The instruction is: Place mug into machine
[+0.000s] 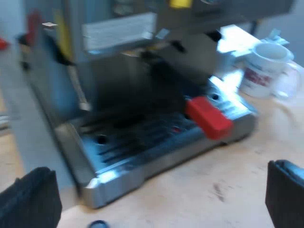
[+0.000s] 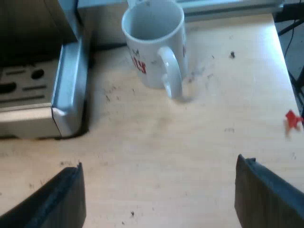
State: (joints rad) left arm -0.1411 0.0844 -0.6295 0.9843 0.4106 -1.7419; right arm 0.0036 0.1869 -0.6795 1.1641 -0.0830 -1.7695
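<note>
Pale wood table [image 2: 166, 142], flecked with dark crumbs, carries one espresso machine [image 1: 142, 71] and one mug [image 2: 154, 42]. The machine's steel front faces the left wrist view. Its slotted drip tray [image 1: 142, 142] sits at the base, and one holder handle juts out above it. The handle's red end [image 1: 209, 118] hangs over the tray's grid. A white label strip [image 1: 118, 31] runs across the machine's upper front, but its writing cannot be read, and a yellow patch [image 1: 180, 4] sits higher up. The mug is white and stands upright on the table beside the machine, near the tray's corner [image 2: 66, 95] but apart from it and off the tray. Its mouth is open upward and its handle is turned toward the right gripper. Red print runs round its side, seen from both wrists, and none of the letters can be made out. The left gripper [image 1: 156, 209] hovers over the table in front of the tray. Its two black fingers [image 1: 28, 199] are spread wide and released, well apart from the machine. The right gripper [image 2: 161, 199] hovers over bare table short of the mug. Its two fingers [image 2: 266, 194] are likewise spread wide, gripping nothing and touching nothing. One small red scrap [image 2: 293, 118] lies on the table toward its edge, well away from the mug. One small dark round thing [image 1: 98, 223] lies on the table near the tray's front corner, and what it is cannot be told.
</note>
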